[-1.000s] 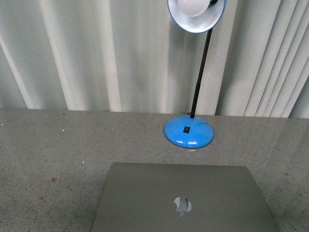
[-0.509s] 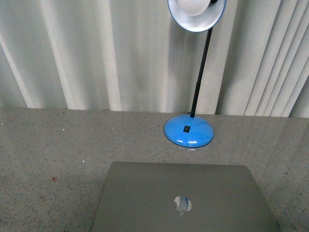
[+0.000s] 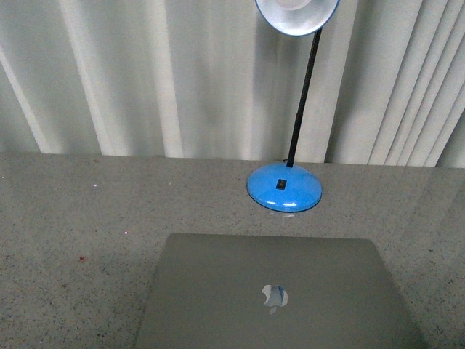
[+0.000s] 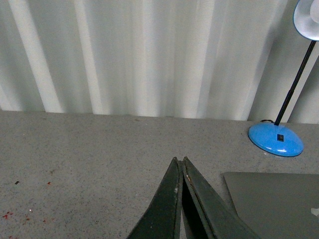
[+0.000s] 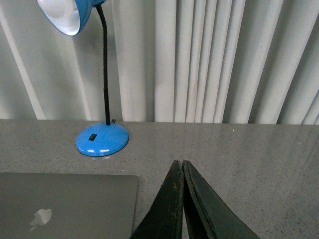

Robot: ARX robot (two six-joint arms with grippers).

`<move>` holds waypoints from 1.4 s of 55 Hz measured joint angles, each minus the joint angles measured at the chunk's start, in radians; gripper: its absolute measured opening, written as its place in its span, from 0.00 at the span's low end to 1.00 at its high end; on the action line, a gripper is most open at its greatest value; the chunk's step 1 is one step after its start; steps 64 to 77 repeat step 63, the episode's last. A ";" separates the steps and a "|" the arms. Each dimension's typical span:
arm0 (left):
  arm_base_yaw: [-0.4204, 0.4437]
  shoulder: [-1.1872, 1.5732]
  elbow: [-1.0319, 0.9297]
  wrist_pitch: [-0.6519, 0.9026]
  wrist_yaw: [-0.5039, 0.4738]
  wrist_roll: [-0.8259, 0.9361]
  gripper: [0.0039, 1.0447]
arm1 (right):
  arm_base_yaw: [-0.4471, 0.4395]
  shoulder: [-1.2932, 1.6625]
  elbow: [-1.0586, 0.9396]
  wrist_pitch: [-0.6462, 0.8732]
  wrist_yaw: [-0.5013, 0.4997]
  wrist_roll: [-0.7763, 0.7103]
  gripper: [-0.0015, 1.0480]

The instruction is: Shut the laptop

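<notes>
The silver-grey laptop (image 3: 276, 291) shows its lid with the shiny apple logo, at the near middle of the grey speckled table. Its lid also shows in the left wrist view (image 4: 274, 204) and in the right wrist view (image 5: 65, 204). Keys, trackpad and screen are hidden. My left gripper (image 4: 179, 160) is shut and empty, above the table beside the laptop's left side. My right gripper (image 5: 179, 162) is shut and empty, above the table beside the laptop's right side. Neither arm shows in the front view.
A blue desk lamp (image 3: 285, 190) with a black neck and a blue shade (image 3: 296, 14) stands just behind the laptop. White pleated curtains (image 3: 145, 80) hang along the table's far edge. The grey table (image 3: 73, 218) extends to both sides of the laptop.
In the front view the laptop lid and lamp base have shifted slightly upward and the lamp shade is cut off more at the top.
</notes>
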 joint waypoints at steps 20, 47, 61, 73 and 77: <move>0.000 -0.001 0.000 -0.001 0.000 0.000 0.54 | 0.000 0.000 0.000 0.000 -0.001 0.000 0.57; 0.000 -0.001 0.000 -0.001 0.000 0.002 0.94 | 0.000 0.000 0.000 0.000 0.000 0.000 0.93; 0.000 -0.001 0.000 -0.001 0.000 0.002 0.94 | 0.000 0.000 0.000 0.000 0.000 0.000 0.93; 0.000 -0.001 0.000 -0.001 0.000 0.002 0.94 | 0.000 0.000 0.000 0.000 0.000 0.000 0.93; 0.000 -0.001 0.000 -0.001 0.000 0.002 0.94 | 0.000 0.000 0.000 0.000 0.000 0.000 0.93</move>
